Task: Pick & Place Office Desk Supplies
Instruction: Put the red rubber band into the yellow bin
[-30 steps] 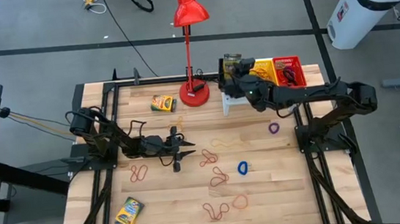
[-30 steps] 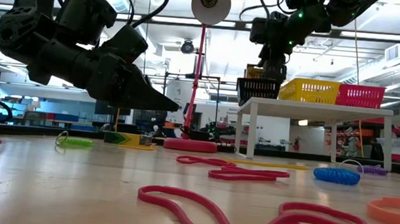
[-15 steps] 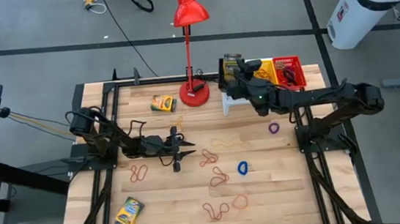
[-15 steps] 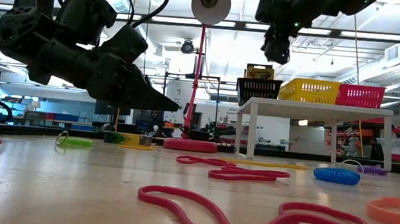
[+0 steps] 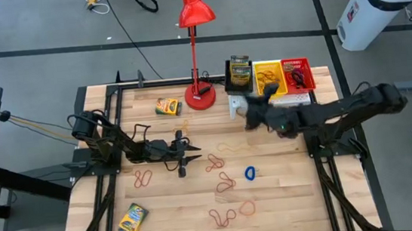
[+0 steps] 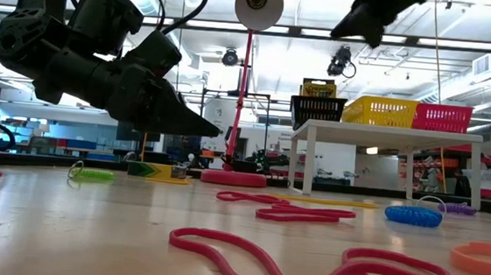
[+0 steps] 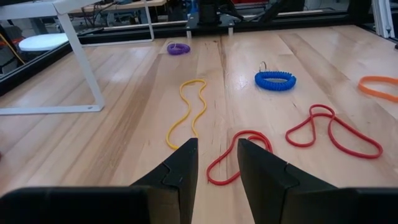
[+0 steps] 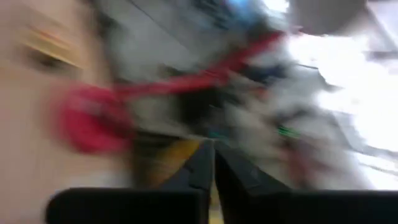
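Right of centre in the overhead shot, the right gripper (image 5: pixel 254 115) is pinched shut, empty as far as I can see. One loose item is the blue rubber band (image 5: pixel 249 173), straight below it in frame, so it's this arm's reach.

My black bin (image 5: pixel 240 73), holding an upright crayon box (image 5: pixel 240 70), stands beside the yellow bin (image 5: pixel 268 75) and red bin (image 5: pixel 297 74). Two crayon boxes (image 5: pixel 168 106) lie flat on the wood. Rubber bands (image 5: pixel 224 180) lie scattered mid-table.
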Controlling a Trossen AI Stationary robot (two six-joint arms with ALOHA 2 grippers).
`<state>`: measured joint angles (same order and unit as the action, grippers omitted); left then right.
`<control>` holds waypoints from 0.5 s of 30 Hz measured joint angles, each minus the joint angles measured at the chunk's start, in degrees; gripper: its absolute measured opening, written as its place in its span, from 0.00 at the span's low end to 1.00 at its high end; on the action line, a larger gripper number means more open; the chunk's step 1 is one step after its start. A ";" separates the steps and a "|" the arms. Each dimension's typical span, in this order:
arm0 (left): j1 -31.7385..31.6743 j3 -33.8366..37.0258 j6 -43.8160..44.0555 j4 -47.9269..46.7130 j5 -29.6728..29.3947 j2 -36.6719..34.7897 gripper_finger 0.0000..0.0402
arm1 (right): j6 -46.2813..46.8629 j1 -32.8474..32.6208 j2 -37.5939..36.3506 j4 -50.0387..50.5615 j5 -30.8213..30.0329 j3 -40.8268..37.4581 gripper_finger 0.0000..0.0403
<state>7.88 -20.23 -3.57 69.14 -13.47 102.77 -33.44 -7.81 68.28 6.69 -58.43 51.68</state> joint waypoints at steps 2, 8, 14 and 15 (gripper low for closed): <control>0.00 0.00 0.45 0.01 0.02 0.01 0.30 | 11.99 -1.66 -0.36 5.73 9.24 0.00 0.03; -0.02 0.00 0.81 0.01 0.02 0.01 0.30 | 28.04 -1.91 1.03 -0.20 35.61 -5.36 0.02; 0.10 -0.13 1.79 -0.08 -2.79 0.01 0.30 | 34.45 -1.93 2.97 -17.54 43.54 -16.13 0.03; 0.21 -0.13 1.93 -0.23 -3.42 0.01 0.30 | 36.21 -1.90 3.17 -18.13 43.50 -17.20 0.02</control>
<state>8.09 -20.36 -1.64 68.91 -16.89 102.78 2.77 -9.72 71.45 -11.44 -14.92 34.48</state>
